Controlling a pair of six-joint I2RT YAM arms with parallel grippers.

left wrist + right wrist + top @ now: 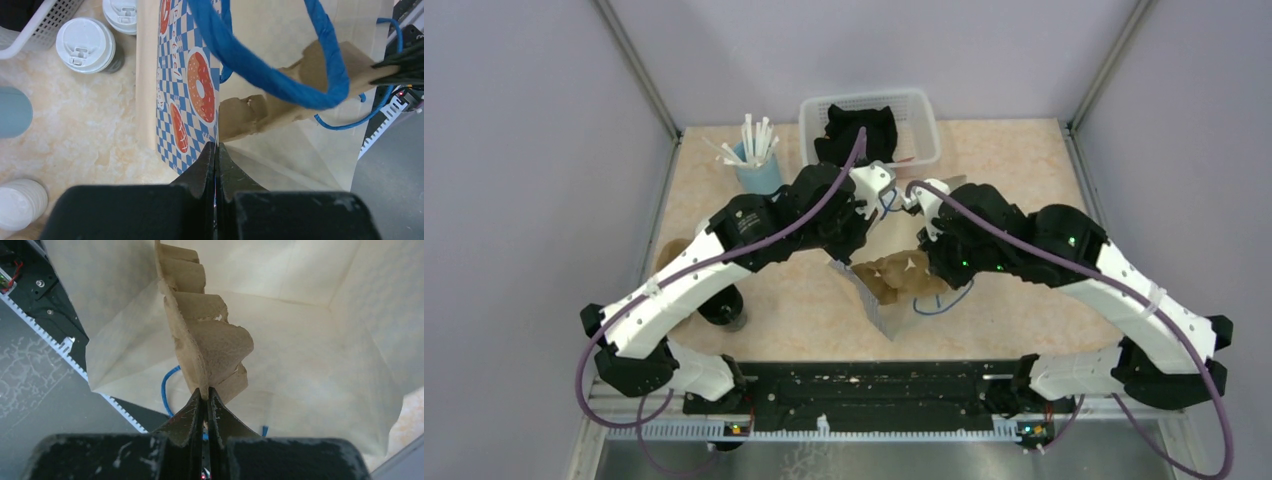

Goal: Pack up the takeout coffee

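A paper bag (876,305) with blue checks, doughnut prints and blue cord handles (260,65) stands open mid-table. My left gripper (216,146) is shut on the bag's (175,100) rim and holds that side up. A brown moulded-pulp carrier (210,340) hangs inside the bag's mouth (310,370), edge-on, with my right gripper (204,391) shut on its upper edge. From above, the carrier (892,275) shows between both wrists. Two takeout coffee cups (85,45) (122,14) with white lids stand on the table left of the bag. The top view hides them under the left arm.
A white mesh basket (924,105) with a black cloth (854,130) sits at the back. A blue cup of wrapped straws (759,170) stands back left, and a black-topped cup (724,312) with a clear grey base is under the left arm. A white round stack (20,202) lies near the left wrist.
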